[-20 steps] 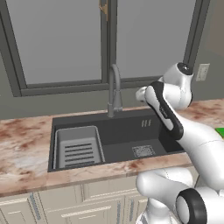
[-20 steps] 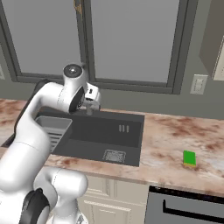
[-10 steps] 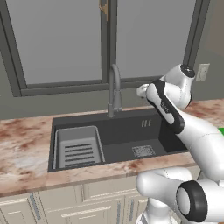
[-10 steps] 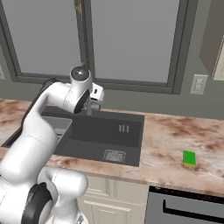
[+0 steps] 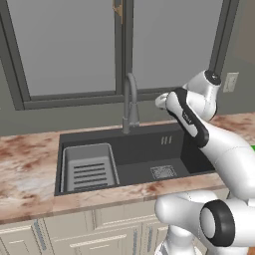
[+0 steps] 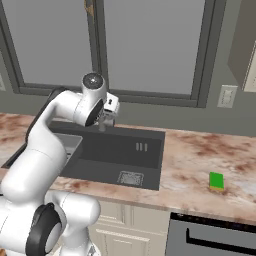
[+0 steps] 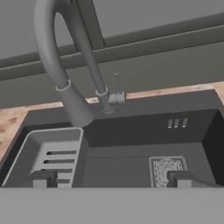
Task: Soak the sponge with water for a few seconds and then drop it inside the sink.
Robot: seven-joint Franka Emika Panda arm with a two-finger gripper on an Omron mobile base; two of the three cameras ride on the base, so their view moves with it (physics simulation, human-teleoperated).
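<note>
Above the sink (image 5: pixel 144 164), the gripper (image 7: pixel 111 178) has swung nearer the faucet (image 5: pixel 130 102), fingers spread wide, holding nothing.

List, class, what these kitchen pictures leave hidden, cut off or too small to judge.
- Right base view: the grey gooseneck faucet is largely hidden behind the white arm.
- Left base view: the bright green sponge is hidden behind the arm, only a sliver at the right edge.
- Hand view: the dark grey sink has its near rim cut off at the bottom.
</note>
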